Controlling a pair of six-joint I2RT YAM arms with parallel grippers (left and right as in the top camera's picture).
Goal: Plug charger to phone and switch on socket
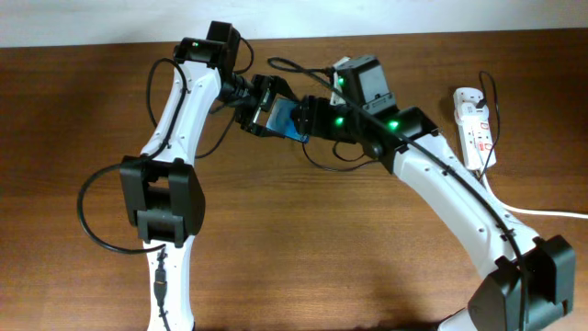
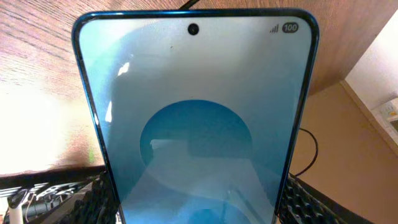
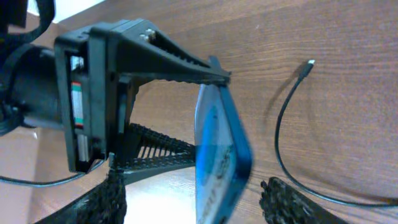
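Observation:
My left gripper (image 1: pixel 260 108) is shut on the phone (image 1: pixel 287 119) and holds it tilted above the table at the back centre. In the left wrist view the phone's blue screen (image 2: pixel 196 124) fills the frame, with my left gripper's fingers (image 2: pixel 198 196) on both of its long edges. My right gripper (image 3: pixel 191 184) is open. Its fingers stand on either side of the phone's lower end (image 3: pixel 221 155) with a gap on each side. The charger cable (image 3: pixel 280 124) lies on the table beyond, its plug tip (image 3: pixel 309 63) free. The socket (image 1: pixel 473 127) lies at the far right.
The socket's thick white cord (image 1: pixel 542 212) runs off to the right edge. A thin black cable (image 1: pixel 322 166) loops on the table under the two grippers. The right arm (image 1: pixel 450 198) crosses the right half of the wooden table (image 1: pixel 294 248).

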